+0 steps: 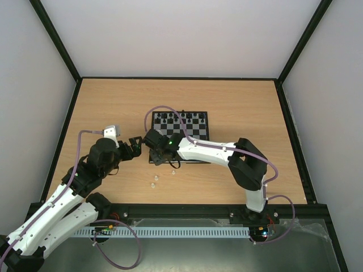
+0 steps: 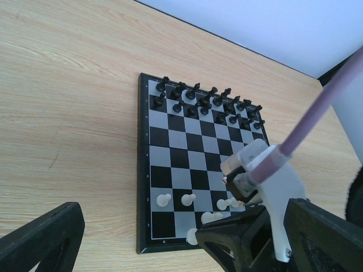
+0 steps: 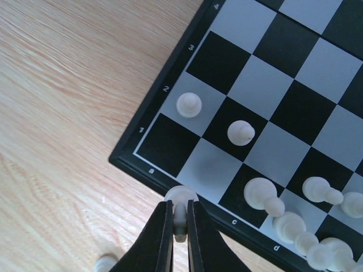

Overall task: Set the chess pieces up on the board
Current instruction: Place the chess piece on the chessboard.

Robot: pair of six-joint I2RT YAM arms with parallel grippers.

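**A:** How many white chessmen (image 2: 188,199) do you count?

**B:** Two pawns (image 3: 189,105) stand alone on a2 and b2. Past them a cluster crowds the near two rows and runs off the frame, so I can't count it surely. Three loose chessmen (image 1: 154,178) sit on the wooden table (image 1: 113,102), just off the near left corner of the board (image 3: 167,144). One more is in the right gripper (image 3: 180,208).

**A:** And the black chessmen (image 2: 193,109)?

**B:** Two rows along the far edge, about eight in each.

**A:** What does the held chessman (image 3: 181,196) look like?

**B:** Cream plastic, round-topped, far smaller than a square. The black fingers are clamped on it, over the near rim beside b1.

**A:** And the board itself?

**B:** There is one. It is small, with black and grey-white checks and a thin black rim, and it sits mid-table.

**A:** Any writing?

**B:** 1 to 4 up the left rim, and a, c and d along the near rim.

**A:** The left gripper (image 1: 135,147)?

**B:** Its jaws are spread wide with nothing between them, and it hovers near the board's left edge.
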